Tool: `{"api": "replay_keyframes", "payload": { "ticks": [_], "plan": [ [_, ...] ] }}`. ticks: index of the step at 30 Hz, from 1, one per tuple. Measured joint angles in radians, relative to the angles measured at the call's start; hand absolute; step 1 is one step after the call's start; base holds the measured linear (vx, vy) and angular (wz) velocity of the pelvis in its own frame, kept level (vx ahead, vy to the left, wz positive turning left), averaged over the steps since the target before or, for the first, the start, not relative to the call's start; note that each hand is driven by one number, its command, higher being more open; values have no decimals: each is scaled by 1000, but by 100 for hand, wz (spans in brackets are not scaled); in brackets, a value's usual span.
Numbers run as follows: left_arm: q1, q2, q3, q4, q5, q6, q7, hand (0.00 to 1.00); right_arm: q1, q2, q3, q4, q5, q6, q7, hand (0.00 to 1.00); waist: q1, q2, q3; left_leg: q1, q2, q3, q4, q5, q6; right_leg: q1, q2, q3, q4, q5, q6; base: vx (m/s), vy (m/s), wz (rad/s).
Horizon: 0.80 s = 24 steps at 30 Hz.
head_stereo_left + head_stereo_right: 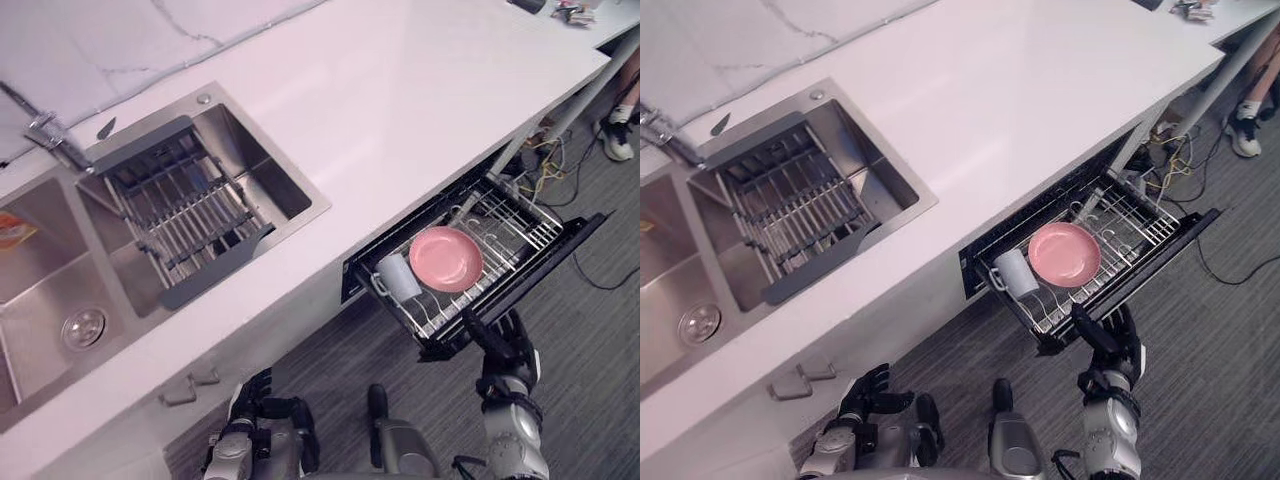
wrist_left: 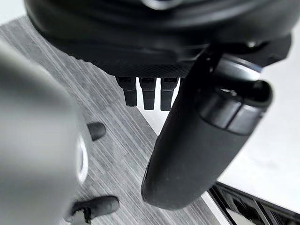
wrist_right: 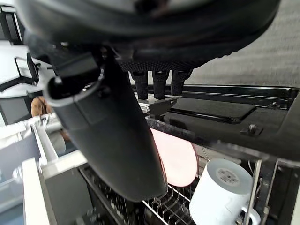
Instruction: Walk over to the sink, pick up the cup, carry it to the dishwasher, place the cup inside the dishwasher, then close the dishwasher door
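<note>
The white cup sits in the dishwasher's wire rack, just beside 1 pink plate. The right hand, fingers straight, is at the open dishwasher door. The left hand hangs low, fingers loosely apart.

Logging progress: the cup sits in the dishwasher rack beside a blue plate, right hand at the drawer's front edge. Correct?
No: the plate is pink, not blue, as the left eye view shows. The cup does sit in the dishwasher rack beside it, with the right hand at the drawer's front edge.
</note>
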Motion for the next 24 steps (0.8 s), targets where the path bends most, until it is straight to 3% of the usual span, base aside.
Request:
{"api": "replay_keyframes", "payload": {
  "ticks": [3,10,19,24],
  "plan": [
    [12,15,2,9,-3,1,1,90,-45,-21,20,5,0,3,-7,90,13,12,7,-24,-9,-47,-5,11,-11,-4,-5,-31,-18,8,1,-84,10,25],
    [6,28,1,-3,1,-3,4,90,-164,-52,69,38,-2,7,-24,90,28,20,17,-74,-14,-142,-2,45,9,-11,-7,-111,-19,25,-5,31,-13,32],
    [-9,51,1,-18,-1,-29,2,90,-506,-192,149,213,-5,51,-42,90,57,42,83,-131,-23,-208,36,47,9,-26,-13,-153,-18,26,-6,0,8,15],
    [-10,69,2,-13,-2,-28,3,90,-562,-226,162,236,-14,69,-80,90,67,40,103,-142,-21,-211,41,46,9,-33,-5,-154,-18,30,-9,-6,-1,2]
  ]
}}
